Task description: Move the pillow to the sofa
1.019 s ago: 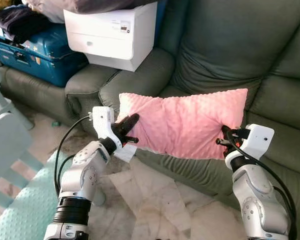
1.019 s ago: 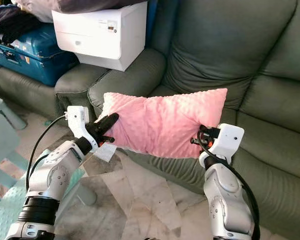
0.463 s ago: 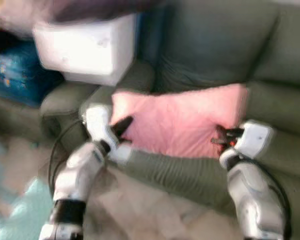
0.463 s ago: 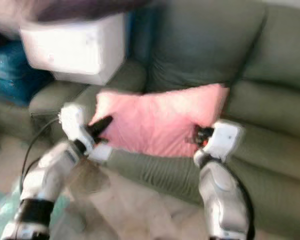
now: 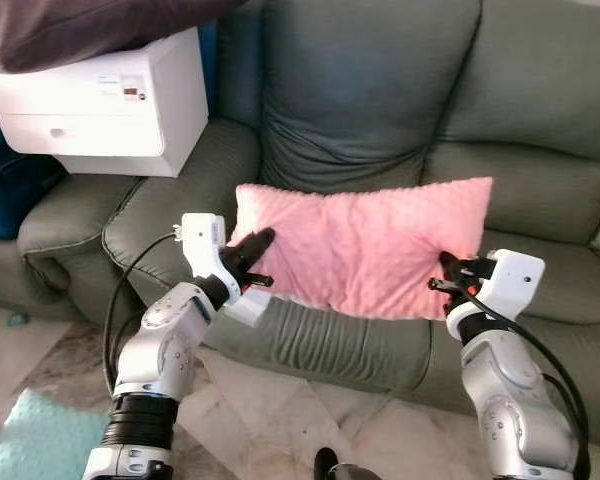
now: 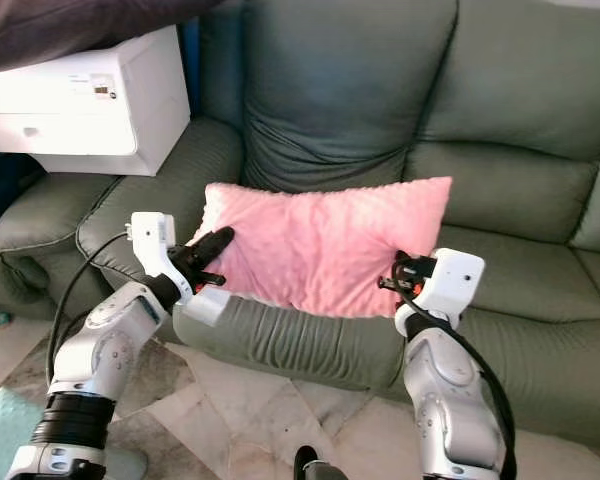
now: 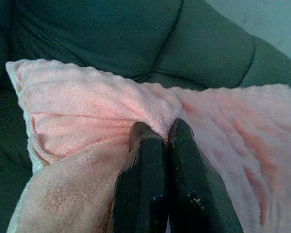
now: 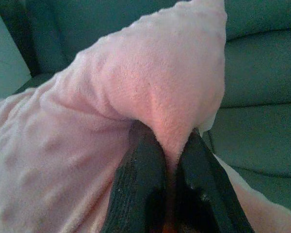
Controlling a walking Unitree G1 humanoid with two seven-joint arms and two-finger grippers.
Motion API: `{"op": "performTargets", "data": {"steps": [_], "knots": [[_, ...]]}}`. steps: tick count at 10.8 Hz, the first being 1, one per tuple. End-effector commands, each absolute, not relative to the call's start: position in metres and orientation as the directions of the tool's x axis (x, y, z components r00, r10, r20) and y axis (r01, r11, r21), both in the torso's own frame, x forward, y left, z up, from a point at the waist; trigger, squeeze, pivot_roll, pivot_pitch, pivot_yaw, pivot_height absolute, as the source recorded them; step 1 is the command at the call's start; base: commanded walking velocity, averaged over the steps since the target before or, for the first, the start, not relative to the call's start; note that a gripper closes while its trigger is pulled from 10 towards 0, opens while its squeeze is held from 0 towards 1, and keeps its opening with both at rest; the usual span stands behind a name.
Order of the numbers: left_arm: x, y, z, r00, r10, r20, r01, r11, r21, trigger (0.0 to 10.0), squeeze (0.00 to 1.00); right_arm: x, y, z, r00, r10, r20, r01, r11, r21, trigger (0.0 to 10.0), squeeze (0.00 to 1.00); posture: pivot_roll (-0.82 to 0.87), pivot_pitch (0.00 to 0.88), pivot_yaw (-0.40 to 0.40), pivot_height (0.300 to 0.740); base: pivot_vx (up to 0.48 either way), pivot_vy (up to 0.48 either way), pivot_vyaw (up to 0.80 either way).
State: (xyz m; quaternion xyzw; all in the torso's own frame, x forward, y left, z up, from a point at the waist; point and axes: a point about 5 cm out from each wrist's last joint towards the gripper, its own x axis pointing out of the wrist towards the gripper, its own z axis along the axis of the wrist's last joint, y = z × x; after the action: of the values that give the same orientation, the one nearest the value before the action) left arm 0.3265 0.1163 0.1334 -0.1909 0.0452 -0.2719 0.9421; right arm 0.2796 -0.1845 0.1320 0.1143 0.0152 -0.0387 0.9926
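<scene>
One sofa (image 5: pixel 380 120), dark green, runs across the back; three back cushions show, one armrest (image 5: pixel 170 195) at the robot's left. One white printer (image 5: pixel 105 105) sits on a second green seat left of that armrest, with one dark purple cushion (image 5: pixel 70 25) lying on top of it. One blue case (image 5: pixel 5 180) is tucked behind the printer, mostly hidden. One teal cushion (image 5: pixel 30 440) corner on a chair seat at lower left.

One pillow (image 5: pixel 365 245), pink, dotted plush, rectangular, held up in the air above the front part of the sofa seat, long side level; can't tell if its lower edge touches the seat cushion. One white tag (image 5: pixel 248 308) hangs below its left corner.

Two silver arms, one at each end of the pillow. Left gripper (image 5: pixel 252 262) pinches the pillow's left edge near the lower corner; in the left wrist view its fingers (image 7: pixel 145 184) are pressed narrow together with pink fabric bunched at the tips. Right gripper (image 5: pixel 448 277) clamps the pillow's lower right corner; in the right wrist view a fold of pillow (image 8: pixel 136 97) is squeezed between the two fingers (image 8: pixel 138 189). One black cable (image 5: pixel 120 300) loops along the left arm, one along the right.
</scene>
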Motion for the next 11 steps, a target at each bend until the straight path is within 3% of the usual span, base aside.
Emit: {"op": "performTargets", "data": {"steps": [1, 9, 11], "knots": [[0.3266, 0.1118, 0.141, 0.831, -0.554, 0.046, 0.532, 0.767, -0.36, 10.0, 0.0, 0.2797, -0.1868, 0.1374, 0.996, -0.084, -0.013, 0.085, 0.971, 0.222, 10.0, 0.0, -0.17, 0.1, -0.023, 0.74, 0.0, 0.0, 0.0], [0.3255, 0.1131, 0.1397, 0.834, -0.551, 0.034, 0.524, 0.771, -0.361, 10.0, 0.0, 0.2798, -0.1854, 0.1363, 0.996, -0.082, -0.017, 0.084, 0.971, 0.224, 10.0, 0.0, -0.16, 0.105, -0.021, 0.74, 0.0, 0.0, 0.0], [0.3252, 0.1132, 0.1393, 0.835, -0.549, 0.032, 0.522, 0.772, -0.362, 10.0, 0.0, 0.28, -0.1854, 0.1353, 0.996, -0.081, -0.027, 0.085, 0.971, 0.225, 10.0, 0.0, -0.16, 0.106, -0.022, 0.74, 0.0, 0.0, -0.6]]}}
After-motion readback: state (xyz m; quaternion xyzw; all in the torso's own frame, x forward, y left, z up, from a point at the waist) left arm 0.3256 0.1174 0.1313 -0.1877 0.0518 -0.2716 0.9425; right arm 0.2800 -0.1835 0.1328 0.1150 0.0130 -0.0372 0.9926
